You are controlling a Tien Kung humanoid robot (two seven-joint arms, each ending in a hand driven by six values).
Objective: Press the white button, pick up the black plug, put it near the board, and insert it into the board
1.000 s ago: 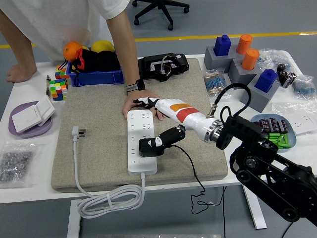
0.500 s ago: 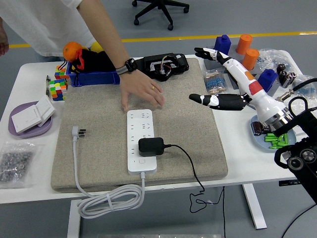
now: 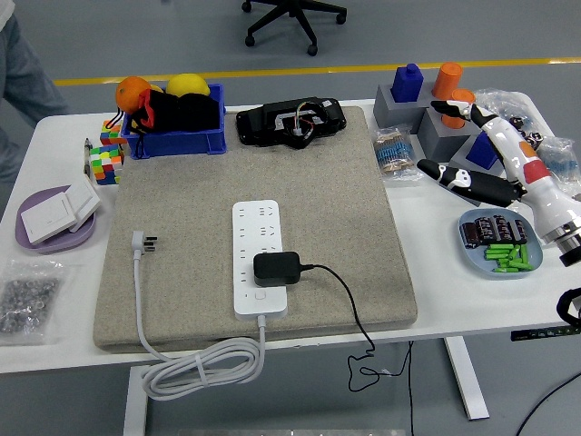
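Sitting in the white power strip (image 3: 260, 260) near its lower end, the black plug (image 3: 277, 268) looks seated, cord (image 3: 349, 309) trailing right and off the table's near edge. The strip's white button (image 3: 260, 294) is just below the plug. One robot hand in view: right hand (image 3: 472, 150) off at the right side, above the blue plate (image 3: 536, 263), fingers spread and holding nothing, well apart from the strip. Left arm not visible. Judging by this, insertion looks done.

Risks: the dangling cord loop could snag if anything drags it and pull the plug out; the right hand is close to the grey block (image 3: 445, 132) and the bagged parts (image 3: 396, 150), so a careless swing could knock the pegs over. Can't confirm the plug is fully home from this angle.

Counts: one strip, one black plug, one loose white wall plug (image 3: 145, 242) on the mat (image 3: 182, 291), two blue pegs, two orange pegs, one blue bin (image 3: 177, 141), one purple dish (image 3: 27, 243) with white switches, one person at top left, partly visible.
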